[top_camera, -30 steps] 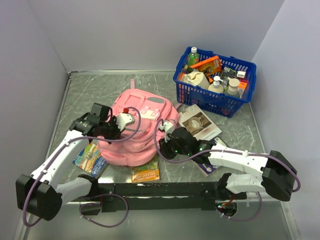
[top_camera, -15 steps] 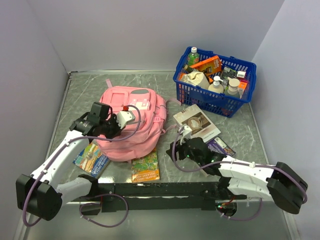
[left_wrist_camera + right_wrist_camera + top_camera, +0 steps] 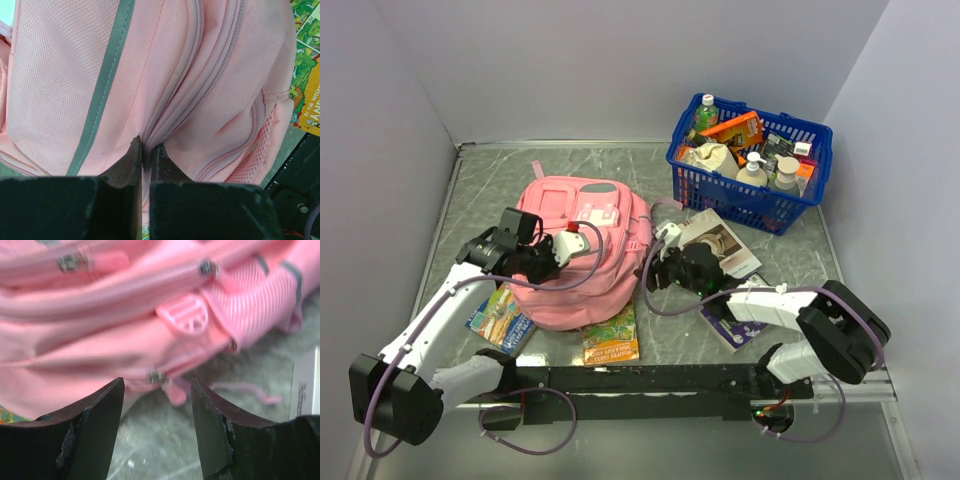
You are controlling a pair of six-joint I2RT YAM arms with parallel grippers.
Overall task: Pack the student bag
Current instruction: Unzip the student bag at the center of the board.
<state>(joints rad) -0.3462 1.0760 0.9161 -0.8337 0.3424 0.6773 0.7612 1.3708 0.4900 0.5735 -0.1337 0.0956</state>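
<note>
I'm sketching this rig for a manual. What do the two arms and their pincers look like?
The left arm and right arm both have white link shells joined by bulky black joint housings. A thin purple cable loops along each arm. The left pincer and right pincer have dark, scuffed fingers with curved tips.

Robot lab test cell.
Bare pale walls (image 3: 620,70) box in my grey table (image 3: 500,180); a black mounting rail (image 3: 650,378) lines its near edge.
</note>
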